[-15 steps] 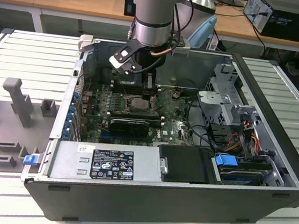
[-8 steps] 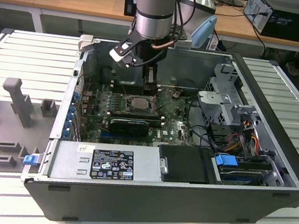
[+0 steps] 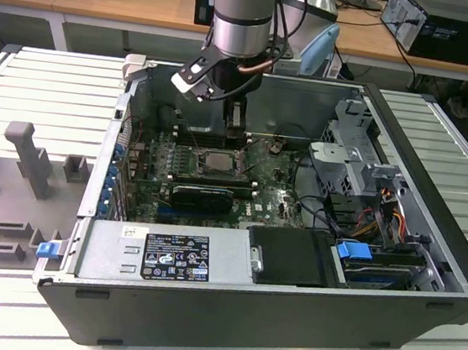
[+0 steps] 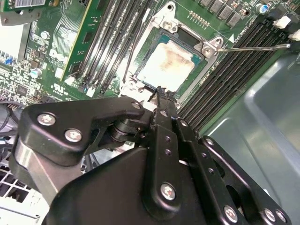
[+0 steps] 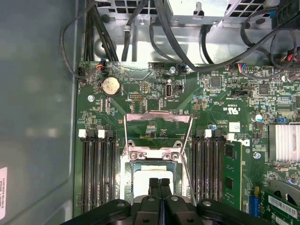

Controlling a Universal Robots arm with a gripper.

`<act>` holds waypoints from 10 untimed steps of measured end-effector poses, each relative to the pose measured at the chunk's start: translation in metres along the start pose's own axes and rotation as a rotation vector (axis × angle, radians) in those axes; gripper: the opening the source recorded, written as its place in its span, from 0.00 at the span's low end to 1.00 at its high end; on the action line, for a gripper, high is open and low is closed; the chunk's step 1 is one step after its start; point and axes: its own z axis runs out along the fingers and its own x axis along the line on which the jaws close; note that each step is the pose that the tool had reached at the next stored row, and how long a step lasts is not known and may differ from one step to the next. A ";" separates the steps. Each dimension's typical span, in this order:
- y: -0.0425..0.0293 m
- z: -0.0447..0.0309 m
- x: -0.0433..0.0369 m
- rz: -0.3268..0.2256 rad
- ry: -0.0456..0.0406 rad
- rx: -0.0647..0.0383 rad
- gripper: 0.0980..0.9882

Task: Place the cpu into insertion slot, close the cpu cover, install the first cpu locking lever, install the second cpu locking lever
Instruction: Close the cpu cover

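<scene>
The robot arm reaches down into an open computer case [image 3: 202, 306] that lies on the grey table [image 3: 6, 318]. Its claw [image 5: 160, 182] hangs low over the green board, toward the far side of the case. The two black fingers [image 4: 164, 117] are pressed tight together, clenched, with nothing between them. The cpu [image 4: 171, 63], a small silver square with a smudgy top, sits flat inside the insertion slot [image 5: 124, 178], right under the tips of the claw. I cannot tell if the tips touch it. The cpu cover [image 5: 158, 116] is open, tipped up off the slot, and the green board shows through its square window. A thin metal lever [image 4: 258, 47] sticks out over the long black memory slots.
</scene>
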 end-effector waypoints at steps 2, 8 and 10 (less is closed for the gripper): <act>0.0001 -0.0004 0.0003 0.000 -0.0020 0.000 0.01; 0.0009 -0.0019 0.0008 0.000 -0.0065 0.000 0.01; 0.0023 -0.0018 0.0008 0.000 -0.0064 0.000 0.01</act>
